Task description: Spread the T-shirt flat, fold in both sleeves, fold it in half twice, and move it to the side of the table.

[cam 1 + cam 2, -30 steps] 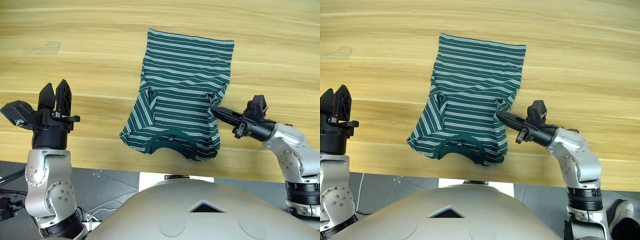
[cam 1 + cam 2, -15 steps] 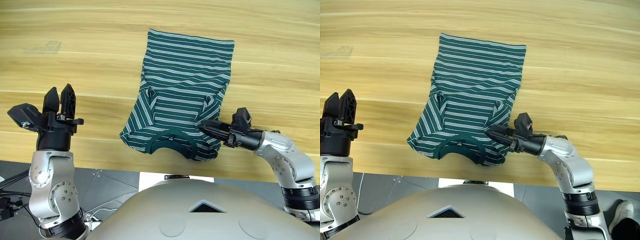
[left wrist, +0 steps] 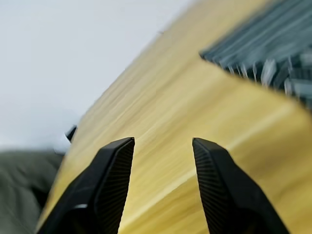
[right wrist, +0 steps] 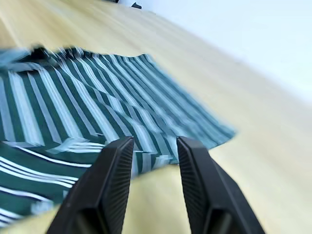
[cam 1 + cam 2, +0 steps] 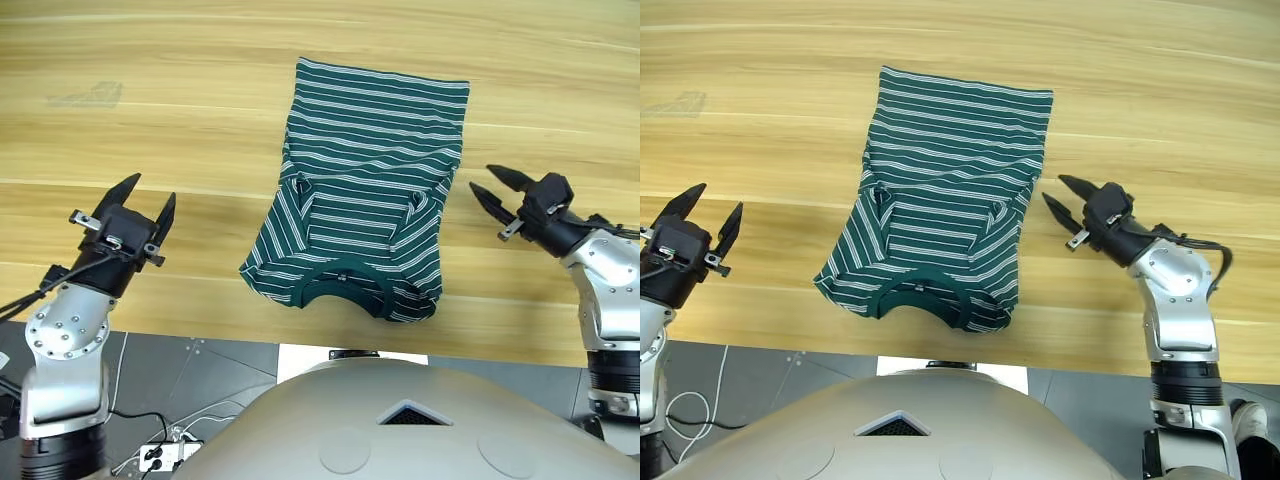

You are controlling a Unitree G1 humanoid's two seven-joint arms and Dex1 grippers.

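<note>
Either side of the T-shirt (image 5: 365, 190) — left gripper (image 5: 152, 188), right gripper (image 5: 482, 178), agape.

At the lower left of my view, a white power strip (image 5: 157, 458) and a thin cable (image 5: 125, 412) lie on dark grey floor tiles (image 5: 205, 368). A faint grey smudge (image 5: 85, 95) marks the tabletop (image 5: 150, 150) at the upper left.

Matt, softly creased striped cloth T-shirt (image 5: 365, 190) on a smooth, faintly glossy wood-grain table (image 5: 150, 60); either side of the T-shirt, the left gripper (image 5: 152, 188) and right gripper (image 5: 482, 178) are matt black plastic, finely ribbed.
</note>
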